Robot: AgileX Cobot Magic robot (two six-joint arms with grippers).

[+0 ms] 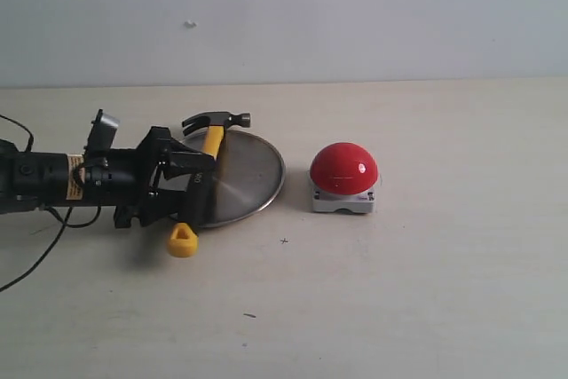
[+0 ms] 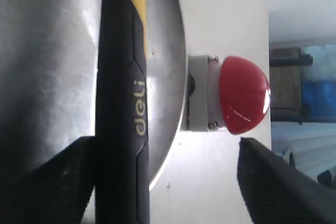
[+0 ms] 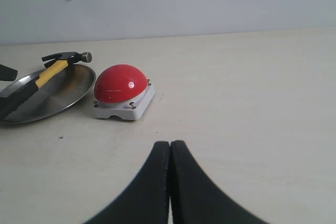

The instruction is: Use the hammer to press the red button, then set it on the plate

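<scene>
Pale worktop [image 1: 399, 290]: left of centre the hammer [image 1: 211, 144] lies across the plate [image 1: 253, 175], left hand [image 1: 191, 185] spread wide astride its handle [image 2: 121, 129], gripping nothing, seemingly releasing or about to grasp. The button [image 1: 343, 169] sits just right; right hand [image 3: 170, 182] closed, empty.

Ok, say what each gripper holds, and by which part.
Nothing is held. The left gripper is open astride the hammer at its black grip, one finger clear of it; the hammer lies across the plate. The right gripper is shut, empty.

The hammer [image 2: 122, 103] lies across the plate [image 2: 167, 51] inside the spread pincer [image 2: 165, 142], the red button [image 2: 242, 95] just beside.
</scene>
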